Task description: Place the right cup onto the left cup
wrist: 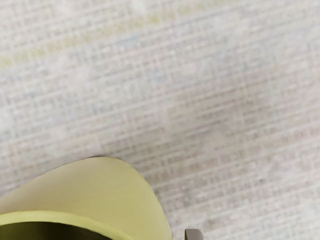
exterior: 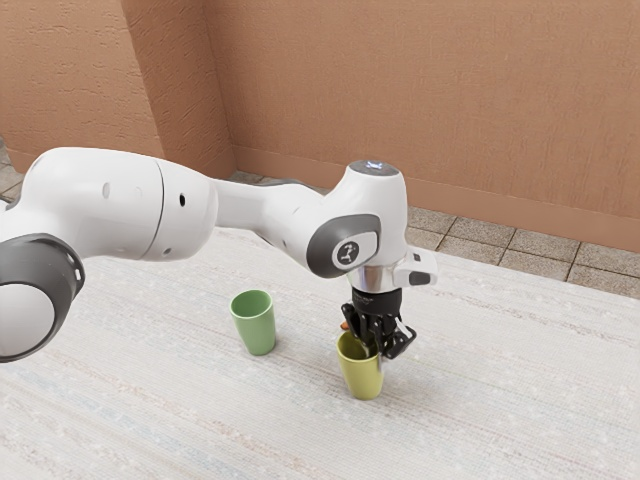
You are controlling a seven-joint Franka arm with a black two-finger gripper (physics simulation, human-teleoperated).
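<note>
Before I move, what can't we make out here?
Floor of yellow cup: exterior view, behind near wall; wrist view, past lower edge.
Floor of green cup: exterior view, behind near wall.
Orange speck by tool: exterior view, too small to identify.
Base of arm: exterior view, past left edge.

Two tumblers were placed apart on the tabletop (exterior: 150, 410): left cup (exterior: 256, 328) toward the exterior view's left, right cup (exterior: 362, 379) toward its right, nearer the camera. Behind: tiled floor (exterior: 480, 232), then wall (exterior: 450, 100).

I log two tapered cups upright, mouths up: plain green (exterior: 256, 332) nearer the far edge of the worktop (exterior: 520, 400), yellow (exterior: 362, 378) farther in, apart.
</note>
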